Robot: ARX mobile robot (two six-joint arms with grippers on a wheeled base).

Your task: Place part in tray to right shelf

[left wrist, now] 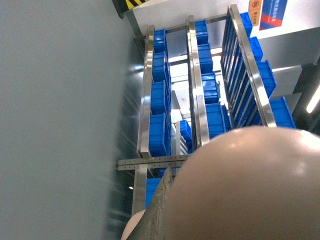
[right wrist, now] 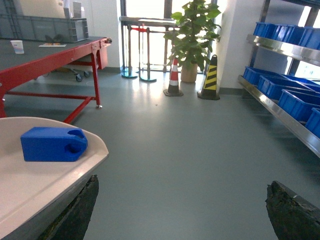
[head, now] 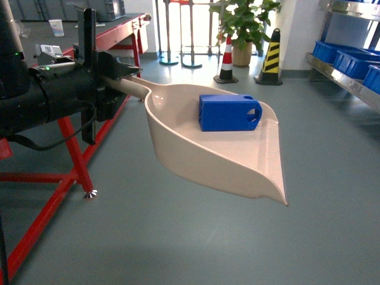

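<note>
The beige tray hangs level above the floor, and my left gripper is shut on its handle. Inside it, toward the back, lies the blue part on its side. The left wrist view is filled only at the lower right by the tray, with one finger beside it. My right gripper is open and empty, just right of the tray and the part. It is out of the head view. The right shelf runs along the right wall, apart from the tray.
Blue crates line the shelf. A red-framed table stands at the left behind my left arm. Two traffic cones and a potted plant stand at the back. Grey floor lies ahead.
</note>
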